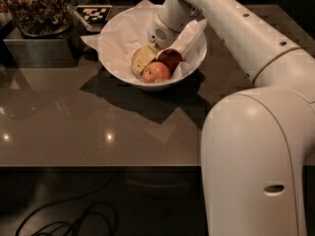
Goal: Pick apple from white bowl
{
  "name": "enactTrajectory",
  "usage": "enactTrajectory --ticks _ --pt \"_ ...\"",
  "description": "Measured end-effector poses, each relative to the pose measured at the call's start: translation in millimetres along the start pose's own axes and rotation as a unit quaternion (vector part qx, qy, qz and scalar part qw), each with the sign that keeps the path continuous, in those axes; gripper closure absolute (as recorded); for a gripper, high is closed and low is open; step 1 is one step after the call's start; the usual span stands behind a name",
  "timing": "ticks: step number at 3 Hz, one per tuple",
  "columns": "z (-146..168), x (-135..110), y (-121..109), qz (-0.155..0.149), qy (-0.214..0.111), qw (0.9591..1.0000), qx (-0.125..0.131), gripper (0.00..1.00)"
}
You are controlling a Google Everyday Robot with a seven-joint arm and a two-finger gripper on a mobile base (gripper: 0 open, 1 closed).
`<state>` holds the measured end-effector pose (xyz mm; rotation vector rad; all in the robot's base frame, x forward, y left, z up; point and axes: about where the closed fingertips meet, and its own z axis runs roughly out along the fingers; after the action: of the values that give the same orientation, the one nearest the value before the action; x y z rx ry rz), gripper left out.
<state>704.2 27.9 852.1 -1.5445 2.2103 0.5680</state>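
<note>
The white bowl [115, 63], lined with crumpled white paper, stands at the back of the dark table. My gripper [142, 59] reaches down into its middle from the upper right. A sliver of the pale apple [134, 58] shows at the gripper's left edge; the gripper covers most of it. An orange-red apple [156, 72] lies just in front of the gripper. A deep red apple [171, 59] lies to its right.
A metal tray with a container of brown dried pieces [34, 6] stands at the back left. A black-and-white marker tag [93, 13] lies behind the bowl. My arm [231, 28] spans the right of the table and my base [256, 166] fills the lower right.
</note>
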Motion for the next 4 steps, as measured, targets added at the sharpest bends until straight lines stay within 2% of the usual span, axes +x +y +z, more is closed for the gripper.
enactTrajectory --ticks 1,3,4 --pt "3 1 2 -0.004 -0.001 1.0000 -0.006 0.53" --pt "-10 0 3 -0.014 -0.023 0.9996 -0.004 0.98" --pt "-23 -4 6 -0.028 -0.036 0.9990 -0.005 1.00"
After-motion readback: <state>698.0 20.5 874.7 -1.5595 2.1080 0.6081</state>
